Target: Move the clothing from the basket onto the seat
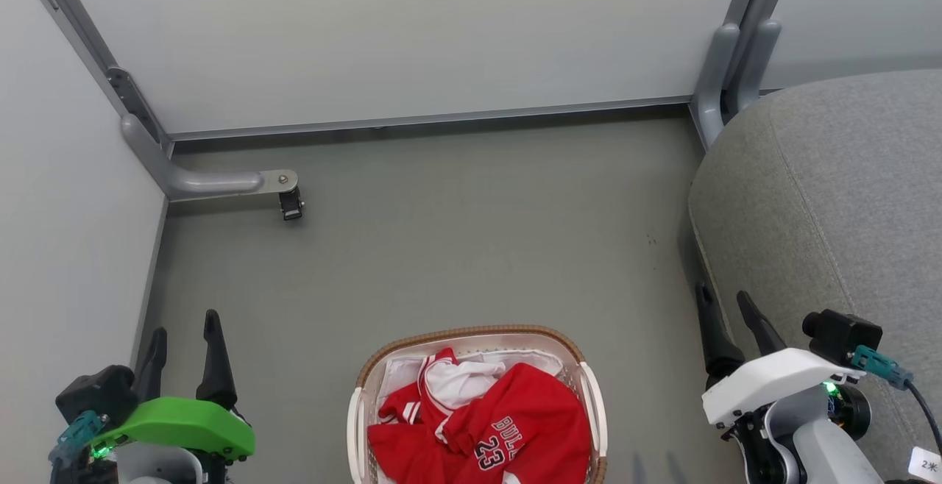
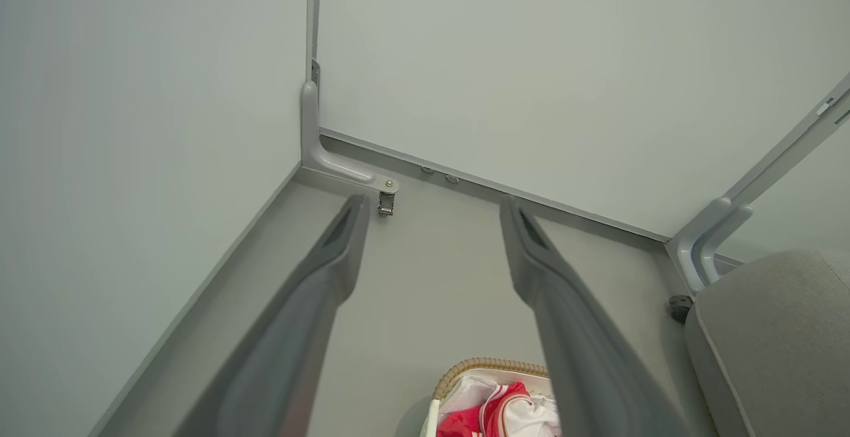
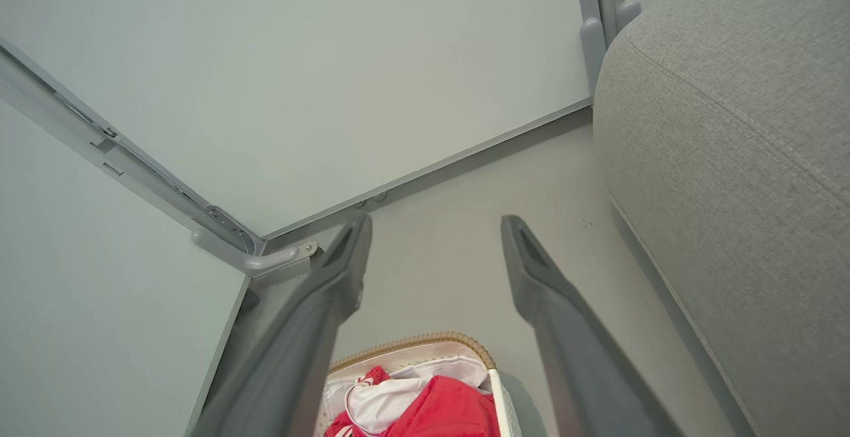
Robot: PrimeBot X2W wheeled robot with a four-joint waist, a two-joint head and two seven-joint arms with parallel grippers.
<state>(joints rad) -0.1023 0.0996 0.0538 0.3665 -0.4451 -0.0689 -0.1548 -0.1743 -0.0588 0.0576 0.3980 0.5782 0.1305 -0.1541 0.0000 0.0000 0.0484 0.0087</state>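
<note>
The clothing, a red jersey with white trim and white "BULLS" lettering and a black "23" outlined in white, lies crumpled in the basket at the bottom centre of the head view. The basket is white with a brown woven rim and stands on the grey floor. The grey seat rises at the right. My left gripper hovers open to the left of the basket, empty. My right gripper hovers open between basket and seat, empty. In the left wrist view the clothing and basket show low between the fingers; the right wrist view shows clothing and seat.
Pale partition walls enclose the floor at the back and left. A grey metal foot bracket with a small caster sticks out from the left corner. Another grey post stands at the back right beside the seat.
</note>
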